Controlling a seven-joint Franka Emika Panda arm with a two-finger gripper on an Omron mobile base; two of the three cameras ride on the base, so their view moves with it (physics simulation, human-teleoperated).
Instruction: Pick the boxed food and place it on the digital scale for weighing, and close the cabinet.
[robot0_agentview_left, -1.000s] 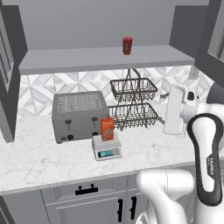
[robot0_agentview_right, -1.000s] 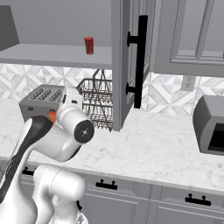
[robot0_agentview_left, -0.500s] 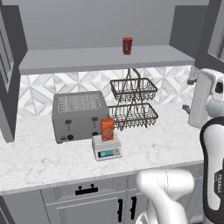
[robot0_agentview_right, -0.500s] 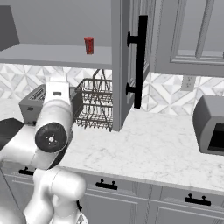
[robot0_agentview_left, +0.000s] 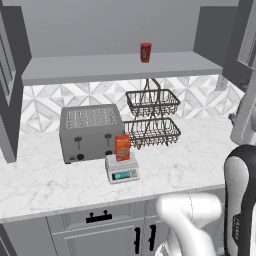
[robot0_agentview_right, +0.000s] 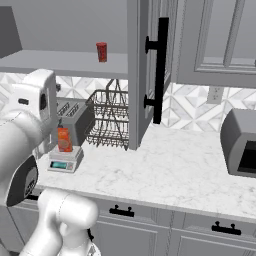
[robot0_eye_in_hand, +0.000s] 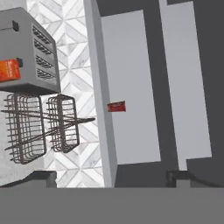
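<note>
boxed food (robot0_agentview_left: 122, 147): stood upright on the digital scale (robot0_agentview_left: 122, 170) — on the table (robot0_agentview_left: 190, 160), before the toaster (robot0_agentview_left: 90, 131)
cabinet (robot0_agentview_right: 145, 70): door stood open
pincer (robot0_eye_in_hand: 111, 177): released — grasping nothing

White arm raised high, hand rolled sideways, fingers (robot0_eye_in_hand: 41, 177) spread wide, empty.

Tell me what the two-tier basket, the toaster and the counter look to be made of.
Two-tier basket: dark metal wire, seen as an open thin-rod mesh. Toaster: probably brushed metal, matte grey with a soft sheen. Counter: looks like polished marble or an imitation, white with grey veining.
</note>
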